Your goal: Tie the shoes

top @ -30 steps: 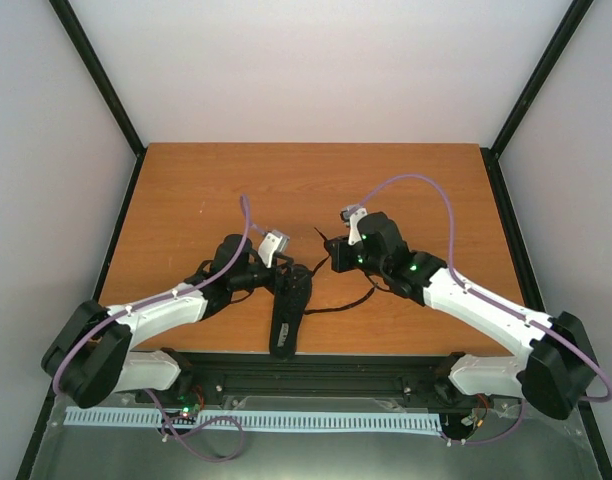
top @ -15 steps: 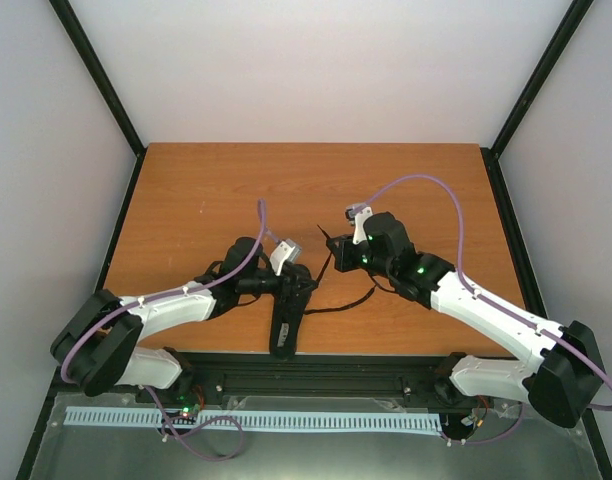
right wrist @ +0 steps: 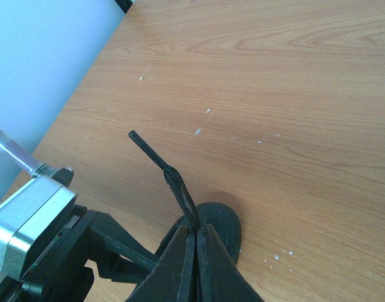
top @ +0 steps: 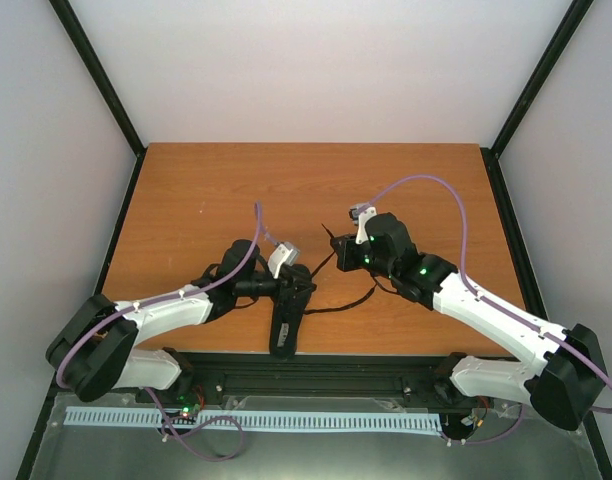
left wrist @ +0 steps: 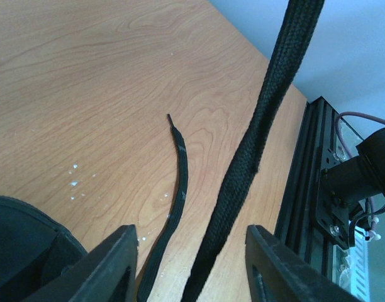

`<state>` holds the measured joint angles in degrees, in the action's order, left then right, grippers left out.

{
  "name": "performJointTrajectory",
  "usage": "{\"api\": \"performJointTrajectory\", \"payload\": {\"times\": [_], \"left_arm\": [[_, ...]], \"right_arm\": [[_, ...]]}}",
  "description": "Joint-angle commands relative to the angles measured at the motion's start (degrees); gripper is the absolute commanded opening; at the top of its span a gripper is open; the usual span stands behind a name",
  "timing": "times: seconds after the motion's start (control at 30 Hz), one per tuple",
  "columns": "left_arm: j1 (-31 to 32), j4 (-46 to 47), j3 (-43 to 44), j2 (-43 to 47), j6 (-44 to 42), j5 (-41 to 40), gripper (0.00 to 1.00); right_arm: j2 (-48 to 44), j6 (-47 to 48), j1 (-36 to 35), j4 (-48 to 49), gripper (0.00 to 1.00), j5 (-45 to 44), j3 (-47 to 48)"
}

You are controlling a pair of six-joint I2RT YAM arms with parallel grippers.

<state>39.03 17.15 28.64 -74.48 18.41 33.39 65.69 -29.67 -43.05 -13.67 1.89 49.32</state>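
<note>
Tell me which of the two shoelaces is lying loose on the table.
The thinner-looking lace lying flat on the table, its tip free. The other lace stretches taut off the table, its tip between the right gripper's fingers.

The table (left wrist: 85, 75) is surfaced in warm wood grain, smooth with a faint sheen, and is flecked with small white specks. The laces (left wrist: 262, 132) are made of braided cloth, coarse and matt black; one end is capped with a smooth, stiff tip (right wrist: 134, 136). The shoe (top: 289, 315) is finished in dull black. The left gripper (left wrist: 189, 233) and right gripper (right wrist: 195, 233) are fitted with matt black plastic fingers (left wrist: 104, 270). The arm shells (top: 486, 305) are moulded in glossy white plastic. The rail (left wrist: 306, 189) is formed of black metal.
</note>
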Motion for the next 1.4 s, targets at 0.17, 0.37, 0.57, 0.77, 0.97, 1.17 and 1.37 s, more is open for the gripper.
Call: {"api": "performJointTrajectory", "payload": {"times": [0.17, 0.37, 0.57, 0.77, 0.97, 1.17, 1.37], "left_arm": [[0.53, 2.89, 1.37, -0.19, 0.42, 1.24, 0.33], [0.53, 3.29, 1.65, -0.22, 1.65, 0.90, 0.03], [0.53, 1.04, -0.27, 3.84, 2.68, -7.10, 0.01], [0.20, -6.95, 1.48, 3.14, 2.46, -14.30, 0.01], [-1.16, -9.94, 2.03, 2.37, 3.35, -16.30, 0.01], [-1.94, -9.50, 2.86, 0.74, 3.58, -13.16, 0.01], [-1.94, -8.95, 2.22, 0.95, 3.55, -13.38, 0.01]], "right_arm": [[-0.04, -1.69, 0.15, 1.78, 0.03, 1.66, 0.28], [0.85, -1.43, 0.16, 2.20, 0.03, 1.25, 0.32], [7.26, -1.21, 0.16, -1.16, 0.12, -5.99, 2.83], [17.16, -1.85, 0.54, -3.13, 0.57, -9.88, 6.10], [13.71, -4.58, 2.94, -6.81, 0.85, -12.34, 0.54], [7.11, -9.70, 4.11, -12.88, 0.87, -14.19, -7.48], [7.90, -14.34, 3.88, -13.26, 0.85, -13.17, -12.21]]}}
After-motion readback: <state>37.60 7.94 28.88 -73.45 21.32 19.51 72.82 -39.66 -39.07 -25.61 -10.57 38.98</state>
